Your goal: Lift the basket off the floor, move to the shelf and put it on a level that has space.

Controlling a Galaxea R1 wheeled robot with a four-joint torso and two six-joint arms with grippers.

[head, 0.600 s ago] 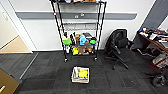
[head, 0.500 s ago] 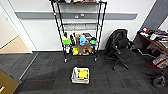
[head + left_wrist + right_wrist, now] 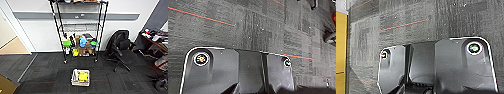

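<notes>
The basket (image 3: pixel 80 77), cream and woven, sits on the dark grey carpet floor (image 3: pixel 47 72) in the head view, a yellow thing lying inside it. Just behind it stands the shelf (image 3: pixel 58 30), a tall black wire rack on small casters against the white wall. Its middle level (image 3: pixel 80 27) is a bare silvery grid. The lower tier (image 3: pixel 79 44) is crowded with colourful items. Both wrist views look down at the floor (image 3: pixel 250 30) (image 3: pixel 411 25), carpet crossed by thin orange lines.
A black office chair (image 3: pixel 121 51) stands right of the shelf, and a cluttered desk (image 3: pixel 156 40) lies further right. Tan wooden flooring (image 3: pixel 12 47) opens at the left. A yellow-brown panel (image 3: pixel 5 86) (image 3: pixel 340 47) lies on the carpet at the near left.
The whole head picture has shifted: the basket and shelf sit slightly lower and larger, so the camera has moved a little toward them. The things themselves have not moved.
</notes>
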